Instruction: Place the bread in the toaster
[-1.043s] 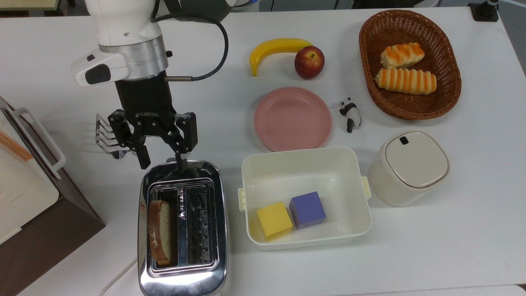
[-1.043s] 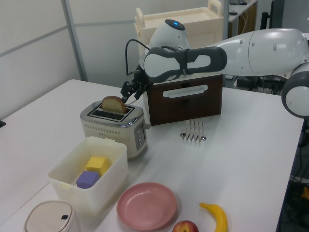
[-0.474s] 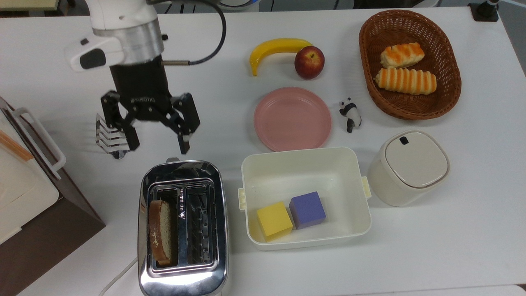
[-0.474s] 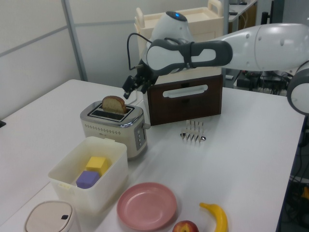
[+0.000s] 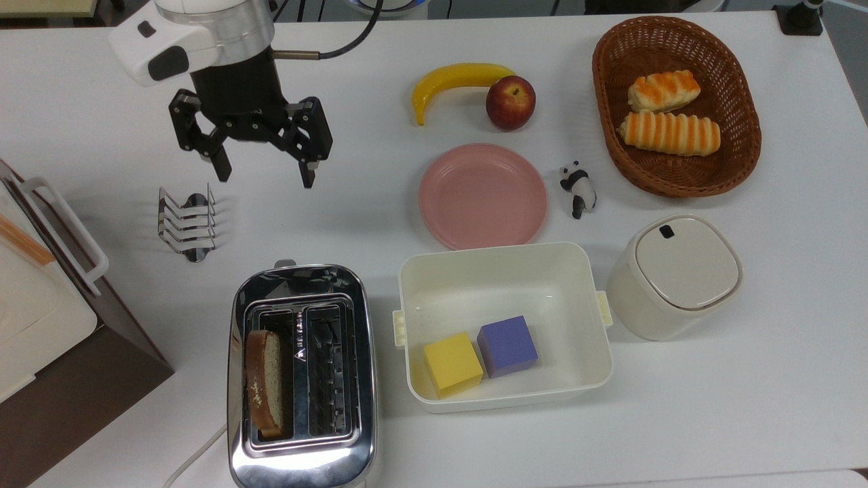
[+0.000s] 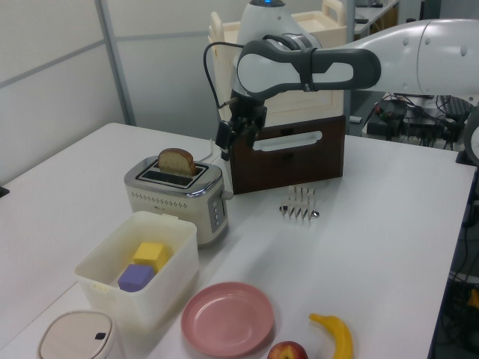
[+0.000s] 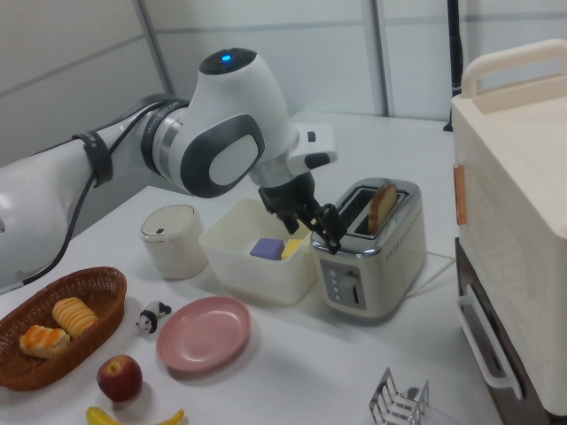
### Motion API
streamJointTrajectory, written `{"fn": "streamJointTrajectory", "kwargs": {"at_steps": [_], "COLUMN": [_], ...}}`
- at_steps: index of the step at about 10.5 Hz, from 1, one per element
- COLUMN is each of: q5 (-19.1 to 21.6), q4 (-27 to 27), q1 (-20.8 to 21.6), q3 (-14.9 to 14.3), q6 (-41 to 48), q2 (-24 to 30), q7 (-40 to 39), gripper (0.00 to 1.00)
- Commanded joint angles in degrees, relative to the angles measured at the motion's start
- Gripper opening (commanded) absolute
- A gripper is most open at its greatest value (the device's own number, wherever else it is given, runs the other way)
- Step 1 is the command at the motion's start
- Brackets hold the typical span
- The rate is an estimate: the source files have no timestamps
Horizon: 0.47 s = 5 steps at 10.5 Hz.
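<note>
Chrome toaster point(image 5: 302, 376) sits at the table's front edge in the top view, with the bread point(image 5: 263, 382) standing on edge in the slot on the top view's left, its rounded crust poking above the rim in the left view point(image 6: 177, 161) and the right view point(image 7: 382, 206). The other slot shows only its dark wire grille. The gripper point(image 5: 263, 169) hangs over bare table above the toaster in the top view, fingers pointing down, spread wide and holding nothing. It is clear of the bread and well apart from the toaster. White arm comes in from the top view's upper left, with a black cable looping off the wrist. In the left view the gripper point(image 6: 233, 138) is raised above and beyond the toaster, in front of the brown cabinet point(image 6: 288, 153). Metal toast rack point(image 5: 186, 224) stands between the gripper and the toaster, toward the top view's left. White tub point(image 5: 502, 271) just beside the toaster holds a yellow cube point(image 5: 452, 363) and a purple cube point(image 5: 507, 346). No readable lettering on the gripper body; a small mark between the toaster slots is too small to read.
</note>
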State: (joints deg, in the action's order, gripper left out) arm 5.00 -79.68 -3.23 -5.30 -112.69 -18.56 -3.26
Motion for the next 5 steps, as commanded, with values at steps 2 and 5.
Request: {"fn": "streamJointTrajectory", "kwargs": {"at_steps": [2, 5], "q5": [-4.2, -4.4], "q4": [-1.4, -1.3], "q1": [0.6, 0.2], "q3": [-0.2, -0.6], "q6": [8.8, 11.5], "q2": [1.6, 2.5], "q7": [-7.3, -8.7], "gripper": [1.00, 1.00]}}
